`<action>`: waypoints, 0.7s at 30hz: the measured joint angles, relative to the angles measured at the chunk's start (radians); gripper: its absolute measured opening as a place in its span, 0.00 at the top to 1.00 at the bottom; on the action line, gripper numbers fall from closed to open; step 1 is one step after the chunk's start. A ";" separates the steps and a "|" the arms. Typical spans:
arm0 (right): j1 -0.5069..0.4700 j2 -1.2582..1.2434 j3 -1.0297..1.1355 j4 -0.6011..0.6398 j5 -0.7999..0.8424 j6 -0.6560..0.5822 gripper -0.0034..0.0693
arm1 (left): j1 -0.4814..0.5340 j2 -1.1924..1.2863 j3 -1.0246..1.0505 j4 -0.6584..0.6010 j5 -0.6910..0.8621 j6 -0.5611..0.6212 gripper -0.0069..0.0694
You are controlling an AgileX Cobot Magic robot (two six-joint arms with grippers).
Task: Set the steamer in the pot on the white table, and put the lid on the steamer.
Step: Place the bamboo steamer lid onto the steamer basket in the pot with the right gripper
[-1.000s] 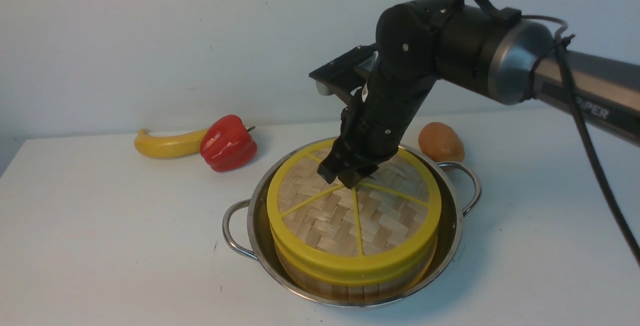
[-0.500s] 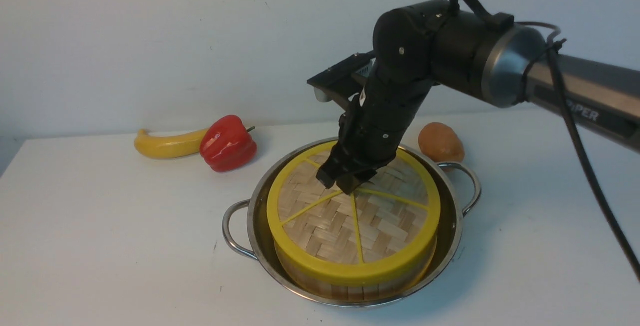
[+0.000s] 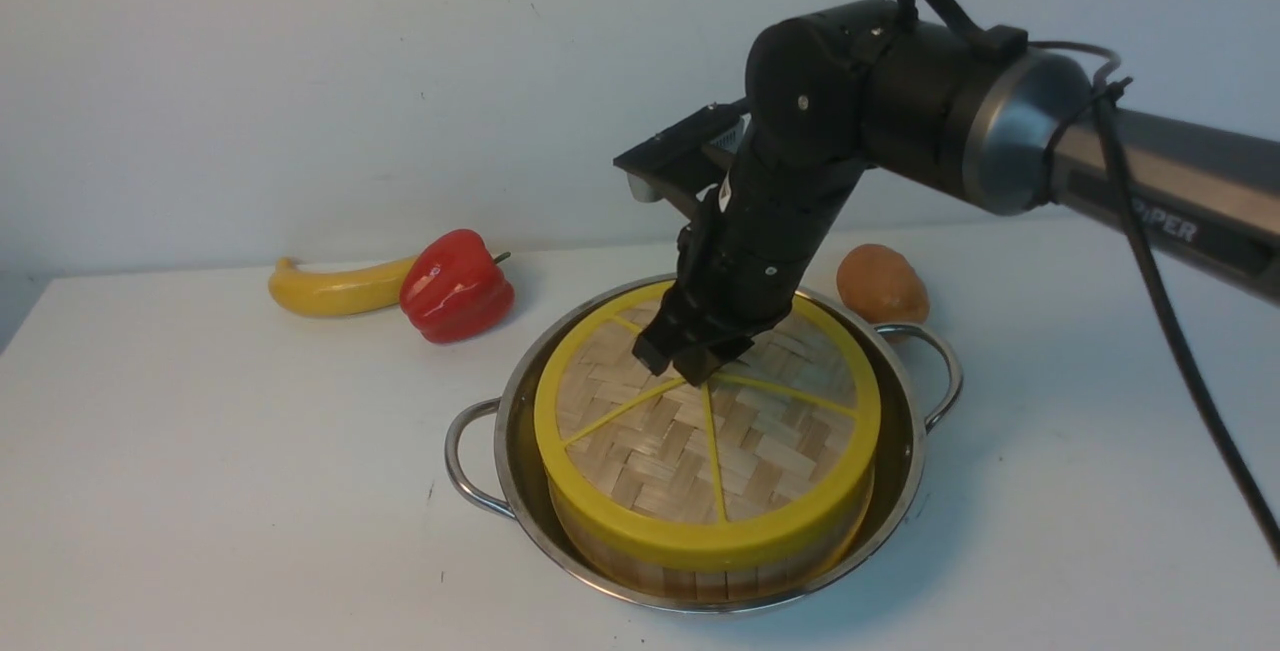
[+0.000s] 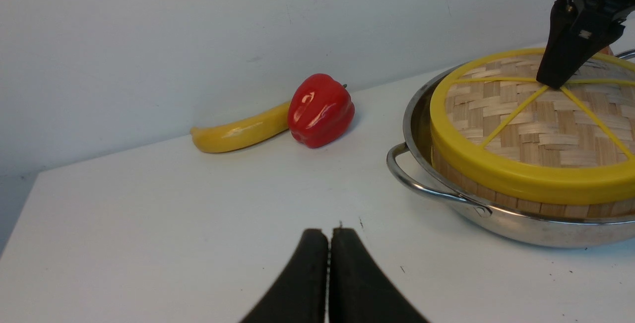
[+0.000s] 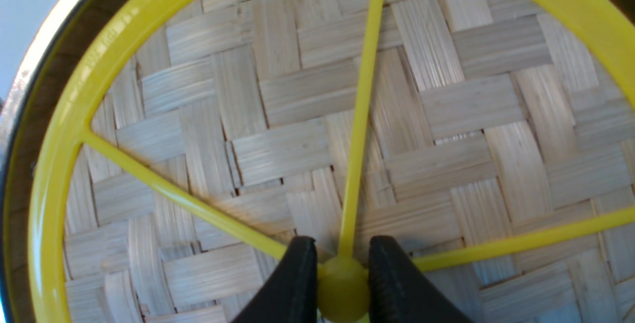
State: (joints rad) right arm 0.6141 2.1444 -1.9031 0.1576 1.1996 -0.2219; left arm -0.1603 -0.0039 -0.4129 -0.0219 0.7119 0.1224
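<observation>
The flat round woven bamboo lid (image 3: 705,451) shows a pale tan herringbone weave under a bright yellow rim and spokes, the wide steel pot (image 3: 902,489) gleams mirror-silver, the flat tabletop (image 3: 200,481) is plain white, the glossy bell pepper (image 3: 455,286) red, the curved banana (image 3: 330,291) yellow.

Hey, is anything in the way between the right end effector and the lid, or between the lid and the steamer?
Nothing visible. The right end effector grips the centre knob of the lid, and the lid rests directly on the steamer inside the pot.
</observation>
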 joint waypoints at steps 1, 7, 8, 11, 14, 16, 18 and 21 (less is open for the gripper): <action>0.000 0.000 0.000 -0.002 0.000 0.000 0.76 | 0.000 0.000 0.000 0.000 0.000 0.000 0.91; 0.000 0.000 0.000 -0.003 -0.001 -0.001 0.76 | 0.000 0.000 0.000 0.000 0.000 0.000 0.90; 0.000 0.000 0.000 -0.003 -0.001 -0.001 0.76 | 0.000 0.000 0.000 0.000 0.000 0.000 0.90; 0.000 0.001 0.000 -0.003 -0.001 -0.001 0.76 | 0.000 0.000 0.000 0.000 0.000 0.000 0.90; 0.000 0.001 0.000 -0.003 -0.001 -0.001 0.76 | 0.000 0.000 0.000 0.000 0.000 0.000 0.90; 0.000 0.001 0.000 -0.005 -0.001 0.004 0.76 | 0.000 0.000 0.000 0.000 0.000 0.000 0.90; 0.000 0.001 0.000 -0.010 -0.001 0.014 0.75 | 0.000 0.000 0.000 0.000 0.000 0.000 0.90; 0.000 0.001 0.000 -0.014 -0.006 0.026 0.69 | 0.000 0.000 0.000 0.000 0.000 0.000 0.90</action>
State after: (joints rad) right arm 0.6141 2.1455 -1.9031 0.1435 1.1938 -0.1955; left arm -0.1603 -0.0039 -0.4129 -0.0219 0.7119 0.1224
